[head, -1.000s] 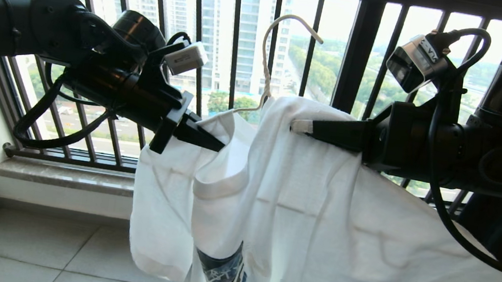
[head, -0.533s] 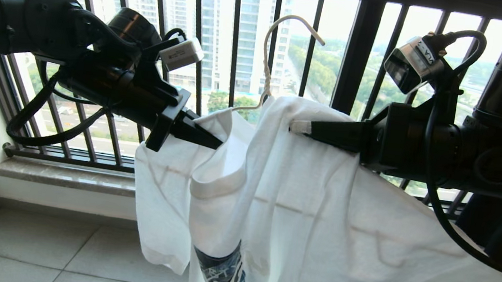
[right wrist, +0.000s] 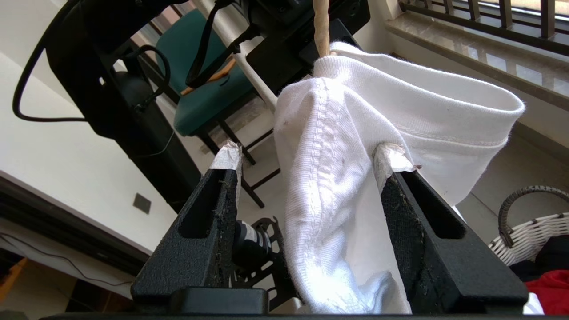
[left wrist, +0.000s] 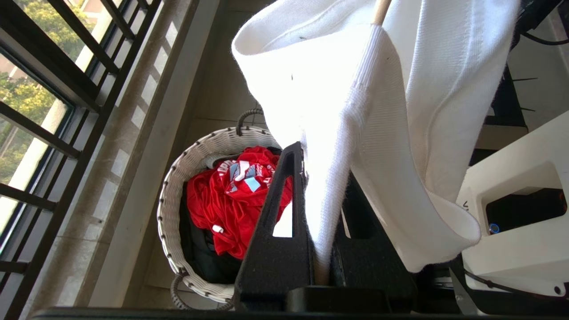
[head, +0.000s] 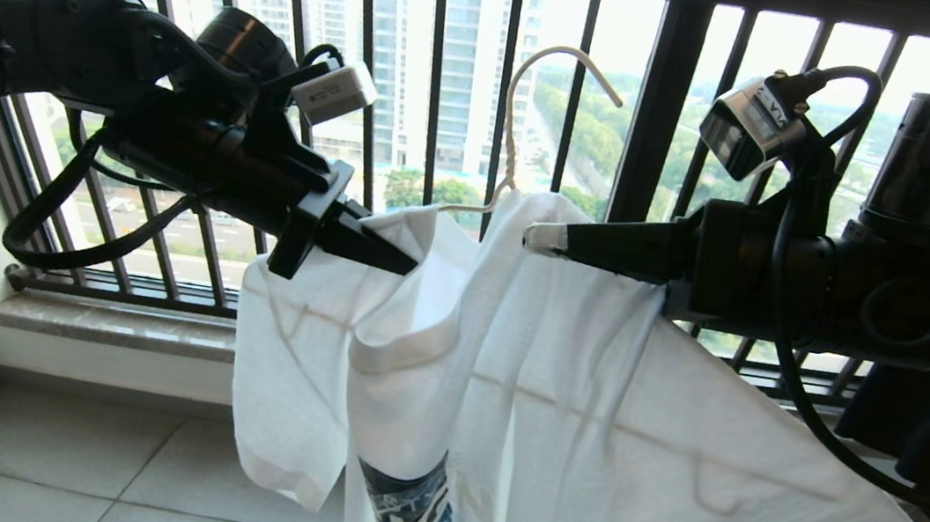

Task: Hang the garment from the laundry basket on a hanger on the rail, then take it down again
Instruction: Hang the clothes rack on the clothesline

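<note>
Right gripper (right wrist: 306,164) has spread its fingers, releasing the white cotton T-shirt (head: 553,414); fabric lies loose between them. Left gripper (head: 407,265) stays clamped on the collar, thin cream wire hanger (head: 517,125) inside it.

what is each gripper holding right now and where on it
The left gripper is shut on the white T-shirt, pinching a fold by the ribbed collar. The right gripper is open, holding nothing; shirt fabric merely hangs between its spread fingers.

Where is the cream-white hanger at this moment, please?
In the head view the hanger is in the middle, before the window railing, between the left pincer and the right pincer; its lower part is inside the white T-shirt.
</note>
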